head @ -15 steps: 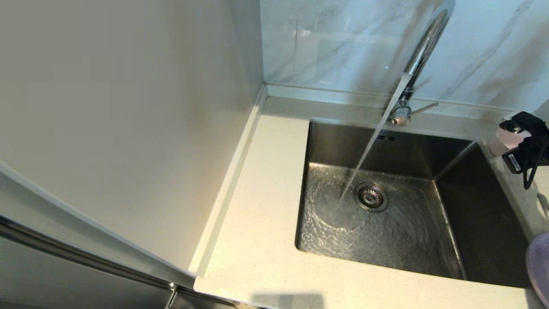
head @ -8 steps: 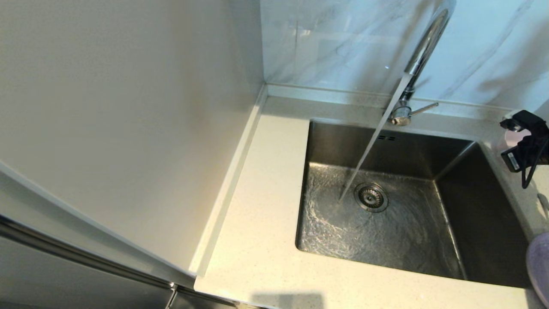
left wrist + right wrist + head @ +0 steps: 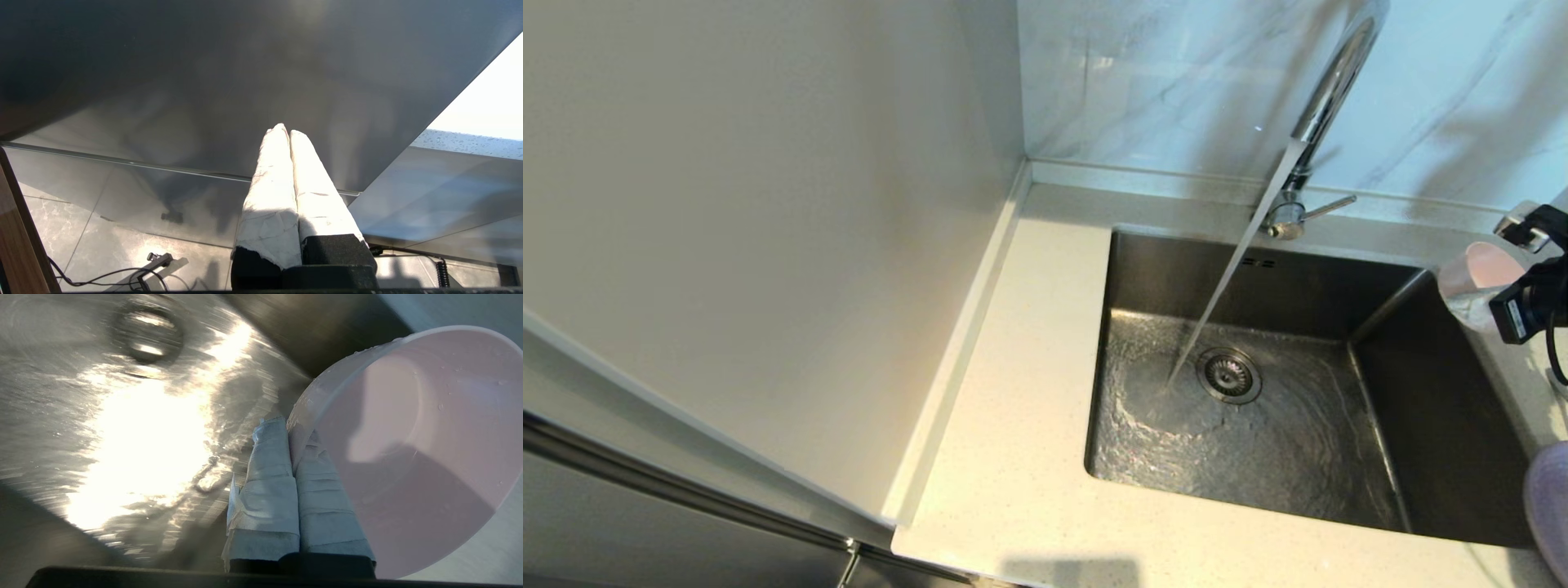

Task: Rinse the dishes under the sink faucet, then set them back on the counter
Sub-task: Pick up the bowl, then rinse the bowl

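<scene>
Your right gripper [image 3: 291,428] pinches pink bowl [image 3: 408,449] rim at sink [image 3: 1258,269] edge; not rinsed yet. Plate [image 3: 1550,506] waits. Left gripper [image 3: 286,132] parked, clenched empty.

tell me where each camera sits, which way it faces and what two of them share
Head: high, looking down at the sink and faucet; right pincer at the edge.
Left wrist: behind the shut left pincer, facing a grey panel.
Right wrist: behind the right pincer, pinching the bowl rim.
Shared: head and right wrist show bowl and drain strainer.
</scene>
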{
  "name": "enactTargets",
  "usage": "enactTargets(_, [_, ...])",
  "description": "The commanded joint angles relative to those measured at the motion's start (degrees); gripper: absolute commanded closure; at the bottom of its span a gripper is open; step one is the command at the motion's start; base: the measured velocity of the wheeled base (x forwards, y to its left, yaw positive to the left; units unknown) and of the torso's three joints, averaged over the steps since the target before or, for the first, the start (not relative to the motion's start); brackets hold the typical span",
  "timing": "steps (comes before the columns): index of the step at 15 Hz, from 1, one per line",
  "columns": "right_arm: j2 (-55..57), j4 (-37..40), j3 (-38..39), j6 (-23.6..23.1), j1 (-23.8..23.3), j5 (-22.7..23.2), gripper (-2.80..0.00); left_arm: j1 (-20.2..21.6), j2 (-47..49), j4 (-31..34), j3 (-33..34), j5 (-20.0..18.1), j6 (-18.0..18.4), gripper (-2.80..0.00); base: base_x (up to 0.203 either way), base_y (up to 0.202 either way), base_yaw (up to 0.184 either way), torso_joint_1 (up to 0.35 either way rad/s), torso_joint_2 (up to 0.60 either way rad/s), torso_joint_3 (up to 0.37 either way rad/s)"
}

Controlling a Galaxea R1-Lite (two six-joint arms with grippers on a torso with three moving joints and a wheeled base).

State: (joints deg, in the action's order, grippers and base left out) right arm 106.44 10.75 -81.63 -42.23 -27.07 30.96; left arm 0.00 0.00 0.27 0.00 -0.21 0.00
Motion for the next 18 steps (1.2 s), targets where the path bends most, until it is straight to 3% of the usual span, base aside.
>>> enactTargets(1, [-11.7, 6.9, 5.0, -0.6, 5.2, 7.9, 0.0, 0.0, 0.0, 0.0, 0.0, 0.0, 0.0, 0.0, 0.0, 0.0, 0.0, 0.0, 0.0, 0.0])
enactTargets(5, [-21.8, 24.7, 7.0, 1.7, 25.5, 10.6, 0.0, 0.0, 0.0, 0.0, 0.0, 0.0, 0.0, 0.0, 0.0, 0.0, 0.0, 0.0, 0.0, 0.0])
enactTargets(7, [-24.3, 28.5, 7.0, 8.7, 38.1, 10.1, 0.0, 0.0, 0.0, 0.0, 0.0, -0.1, 0.0, 0.0, 0.0, 0.0, 0.0, 0.0, 0.0, 0.0])
enactTargets(9, [-25.0, 30.3, 5.9, 18.4, 50.0, 6.6, 0.0, 0.0, 0.0, 0.0, 0.0, 0.0, 0.0, 0.0, 0.0, 0.0, 0.0, 0.0, 0.0, 0.0])
enactTargets(13, [-19.8, 26.8, 0.7, 37.2, 63.2, -6.2, 0.0, 0.0, 0.0, 0.0, 0.0, 0.0, 0.0, 0.0, 0.0, 0.0, 0.0, 0.0, 0.0, 0.0])
enactTargets(16, [-14.3, 19.2, -4.3, 50.7, 69.3, -22.8, 0.0, 0.0, 0.0, 0.0, 0.0, 0.0, 0.0, 0.0, 0.0, 0.0, 0.0, 0.0, 0.0, 0.0])
enactTargets(18, [-11.8, 18.4, -7.2, 55.3, 70.3, -30.0, 0.0, 0.0, 0.0, 0.0, 0.0, 0.0, 0.0, 0.0, 0.0, 0.0, 0.0, 0.0, 0.0, 0.0])
